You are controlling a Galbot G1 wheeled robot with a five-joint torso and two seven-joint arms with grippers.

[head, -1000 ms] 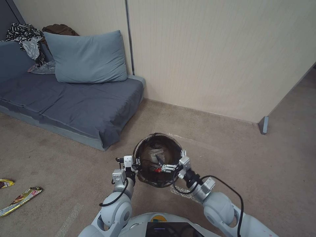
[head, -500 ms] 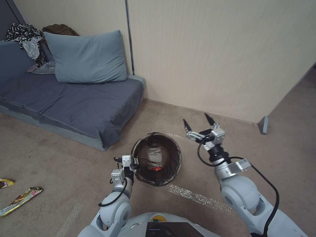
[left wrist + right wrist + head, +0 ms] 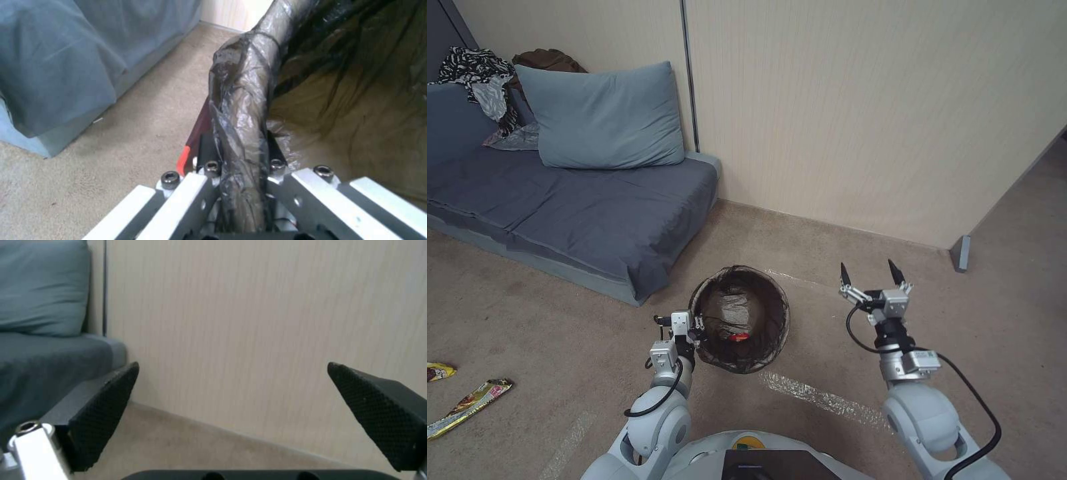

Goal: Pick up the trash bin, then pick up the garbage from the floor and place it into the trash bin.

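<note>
The trash bin point(image 3: 739, 319), round with a dark liner over its rim, hangs just above the carpet in front of me. My left gripper point(image 3: 692, 328) is shut on its near left rim. The left wrist view has the fingers point(image 3: 209, 166) clamped on either side of the liner-wrapped rim point(image 3: 242, 100). A small red piece of garbage point(image 3: 736, 337) lies inside the bin. My right gripper point(image 3: 870, 273) is open and empty, raised to the right of the bin, and its black pads point(image 3: 104, 416) stand wide apart facing the wall. Yellow snack wrappers point(image 3: 467, 403) lie on the floor far left.
A low grey-blue sofa point(image 3: 574, 207) with a pillow stands at the left, its corner close to the bin. The beige wall point(image 3: 860, 120) runs behind, ending at a corner point(image 3: 960, 253) on the right. A shiny clear strip point(image 3: 820, 399) lies on the carpet near my base.
My right gripper has come out of the bin, risen and swung right, now open and empty. A red item stays inside the bin. The bin has shifted slightly left.
</note>
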